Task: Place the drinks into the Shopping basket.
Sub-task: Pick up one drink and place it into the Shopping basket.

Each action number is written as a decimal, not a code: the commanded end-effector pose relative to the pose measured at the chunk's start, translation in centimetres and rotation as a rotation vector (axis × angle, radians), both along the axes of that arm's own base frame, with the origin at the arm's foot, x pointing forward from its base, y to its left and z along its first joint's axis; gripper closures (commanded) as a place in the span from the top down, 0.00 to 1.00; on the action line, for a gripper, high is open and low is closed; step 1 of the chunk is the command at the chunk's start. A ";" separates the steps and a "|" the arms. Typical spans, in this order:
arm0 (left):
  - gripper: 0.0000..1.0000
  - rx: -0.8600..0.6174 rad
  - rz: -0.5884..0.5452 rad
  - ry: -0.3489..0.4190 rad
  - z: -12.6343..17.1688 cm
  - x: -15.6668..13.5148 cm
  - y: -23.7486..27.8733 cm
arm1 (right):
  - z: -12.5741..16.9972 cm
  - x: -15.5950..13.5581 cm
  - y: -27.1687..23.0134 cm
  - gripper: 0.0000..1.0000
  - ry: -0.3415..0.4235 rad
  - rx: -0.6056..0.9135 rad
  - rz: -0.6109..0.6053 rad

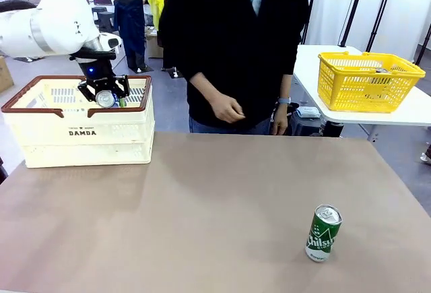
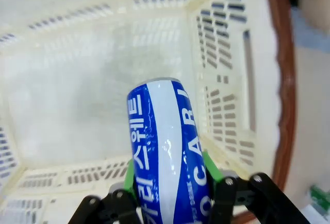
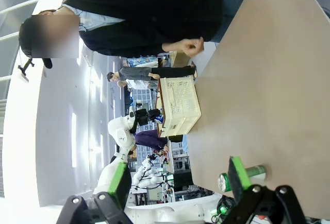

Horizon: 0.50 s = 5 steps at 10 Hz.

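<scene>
Left claw is clamped on the blue can. It hangs over the Shopping basket, about level with the brown rim, on the side nearer the person. In the left wrist view the can lies crosswise between the fingers, roughly level. The green pads grip it around the middle. The can is not yet down in the basket.

Right claw has its pads apart with nothing between them, and is well back from the work. One green can stands on the desk, well apart from the basket and toward the robot's edge.

My read on the risks:
- Letting go from here means a drop. The can would land on its side and could bounce, dent, or knock the vented wall.
- The grip is short on a long, slick can. Any jerk on the way down could let it pivot or slide out of the pads.
- The basket wall sits close on one side in the wrist view, so a sideways drift could clip the rim.
- The green can is slim and tall. An off-centre approach would tip it, and it could roll off the desk.
</scene>
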<state>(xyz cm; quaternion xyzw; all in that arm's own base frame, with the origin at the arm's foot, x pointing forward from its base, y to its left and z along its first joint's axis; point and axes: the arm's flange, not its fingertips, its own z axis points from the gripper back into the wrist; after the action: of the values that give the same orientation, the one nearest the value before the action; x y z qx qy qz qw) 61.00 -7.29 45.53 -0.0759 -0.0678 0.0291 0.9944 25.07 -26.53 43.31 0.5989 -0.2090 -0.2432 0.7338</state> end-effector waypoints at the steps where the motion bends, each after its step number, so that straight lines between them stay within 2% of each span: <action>1: 0.00 -0.001 -0.014 0.097 -3.0 2.0 1.4 | 0.3 0.0 0.0 1.00 -0.009 0.013 -0.004; 2: 0.00 -0.048 -0.043 0.184 -3.6 2.7 1.7 | 0.3 0.0 0.0 1.00 -0.009 0.013 -0.004; 3: 0.00 -0.084 -0.031 0.233 -4.1 3.7 2.3 | 0.3 0.0 0.0 1.00 -0.009 0.013 -0.004; 5: 0.00 -0.147 -0.050 0.285 -4.1 4.4 3.0 | 0.3 0.0 0.0 1.00 -0.009 0.013 -0.004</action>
<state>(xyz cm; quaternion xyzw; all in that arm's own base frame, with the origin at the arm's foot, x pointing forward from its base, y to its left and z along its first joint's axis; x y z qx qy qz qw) 64.11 -5.15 43.63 -0.1381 0.0598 0.0310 0.9881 25.07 -26.53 43.30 0.5989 -0.2090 -0.2432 0.7338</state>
